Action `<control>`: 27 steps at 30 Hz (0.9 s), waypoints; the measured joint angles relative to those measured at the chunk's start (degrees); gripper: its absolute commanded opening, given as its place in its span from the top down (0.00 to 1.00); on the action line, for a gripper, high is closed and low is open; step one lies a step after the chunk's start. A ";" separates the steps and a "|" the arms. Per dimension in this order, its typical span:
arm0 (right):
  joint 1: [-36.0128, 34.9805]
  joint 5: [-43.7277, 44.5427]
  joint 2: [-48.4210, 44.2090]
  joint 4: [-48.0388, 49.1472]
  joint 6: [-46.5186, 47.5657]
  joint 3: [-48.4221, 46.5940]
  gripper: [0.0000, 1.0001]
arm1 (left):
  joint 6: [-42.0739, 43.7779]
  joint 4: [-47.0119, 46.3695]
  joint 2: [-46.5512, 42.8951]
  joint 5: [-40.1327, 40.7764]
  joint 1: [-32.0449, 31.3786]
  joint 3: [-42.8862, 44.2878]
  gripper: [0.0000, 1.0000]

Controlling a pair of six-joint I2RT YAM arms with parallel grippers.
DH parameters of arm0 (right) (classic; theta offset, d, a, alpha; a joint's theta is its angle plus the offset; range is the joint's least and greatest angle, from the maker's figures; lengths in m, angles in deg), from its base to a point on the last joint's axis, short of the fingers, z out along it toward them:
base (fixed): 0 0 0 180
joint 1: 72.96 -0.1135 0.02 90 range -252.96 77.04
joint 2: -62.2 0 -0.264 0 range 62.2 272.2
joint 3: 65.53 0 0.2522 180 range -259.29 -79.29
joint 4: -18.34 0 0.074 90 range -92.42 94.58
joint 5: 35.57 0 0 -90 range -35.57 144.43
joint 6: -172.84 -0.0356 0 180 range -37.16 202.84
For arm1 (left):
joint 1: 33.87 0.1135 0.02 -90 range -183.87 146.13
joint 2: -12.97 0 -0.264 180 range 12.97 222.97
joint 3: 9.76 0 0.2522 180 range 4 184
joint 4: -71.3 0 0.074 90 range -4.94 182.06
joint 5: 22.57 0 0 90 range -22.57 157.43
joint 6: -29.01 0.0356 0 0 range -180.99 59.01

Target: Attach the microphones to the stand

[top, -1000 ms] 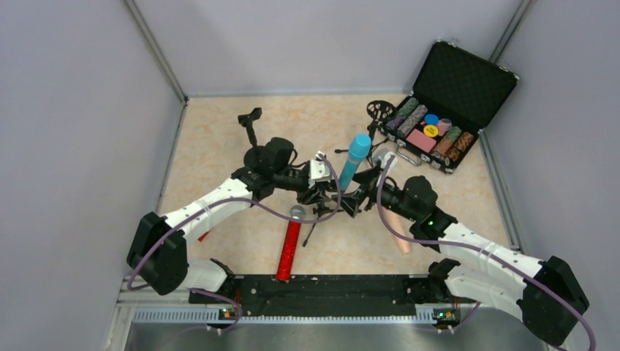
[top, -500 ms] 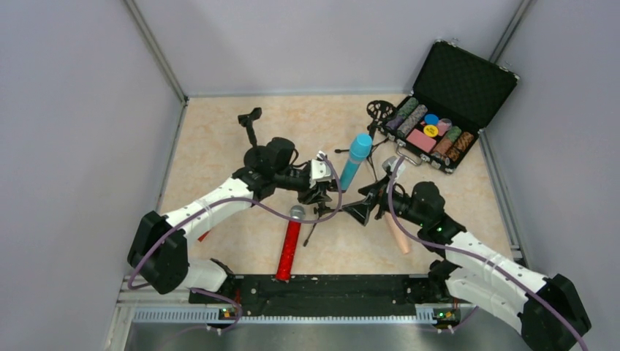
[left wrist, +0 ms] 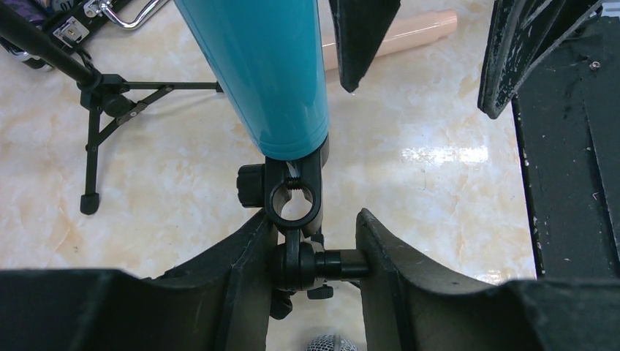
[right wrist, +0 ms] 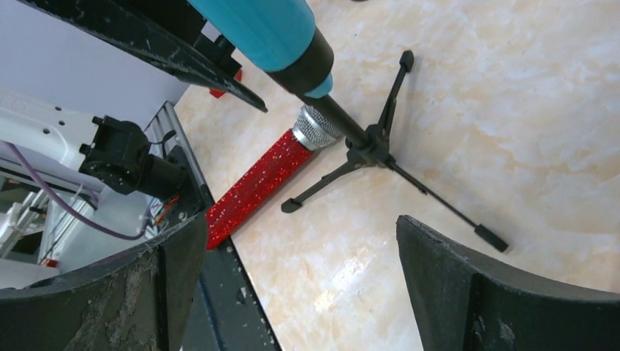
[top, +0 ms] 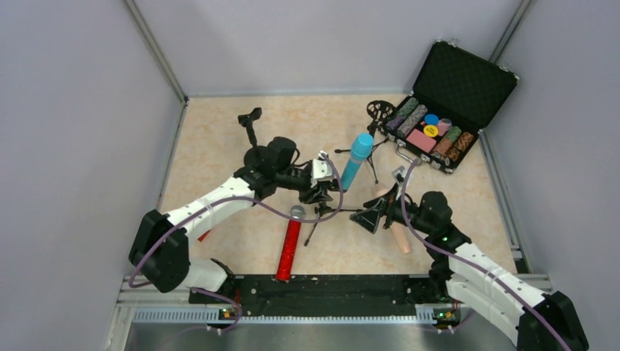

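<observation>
Moved: right gripper [top: 369,218] has drawn back from the teal mic [top: 354,159] toward the near right; the left arm has held its place.
Right gripper: spread wide and empty – in its wrist view the fingers [right wrist: 446,278] frame bare table, with the stand's [right wrist: 373,146] tripod legs between and beyond them.
Left gripper [left wrist: 314,256]: pinching the stand at the black joint just under the clip [left wrist: 292,197], one finger on each side of it.
Teal mic: seated in the clip, base down, tilted, with its upper end leaning toward the far right.
Red mic [top: 289,248]: lying flat on the table between the two arms, its mesh head [right wrist: 316,126] pointing at the stand's foot and just beside it, its tail toward the near rail.
Peach mic [top: 398,235]: flat on the table to the right of the right gripper, partly hidden under that arm – not on any stand.
Second stand [top: 380,110]: upright at the far right, near the case, nothing clipped in it.
Third stand [top: 251,124]: upright at the far left, behind the left arm, its clip holding nothing.
Case [top: 457,80]: open in the far right corner, lid up.
</observation>
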 measured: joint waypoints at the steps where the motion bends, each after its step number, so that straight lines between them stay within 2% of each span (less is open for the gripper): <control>1: 0.00 -0.22 -0.02 0.04 -0.63 0.42 0.03 | 0.00 0.02 0.09 0.00 0.00 0.04 1.00; 9: 0.04 -0.33 -0.68 0.37 -4.72 3.34 0.03 | -0.07 0.39 0.92 0.22 -0.07 1.05 1.00; 27: 0.09 2.10 -6.82 -7.28 -1.86 3.30 0.02 | -2.84 0.15 5.03 6.08 -0.44 5.99 1.00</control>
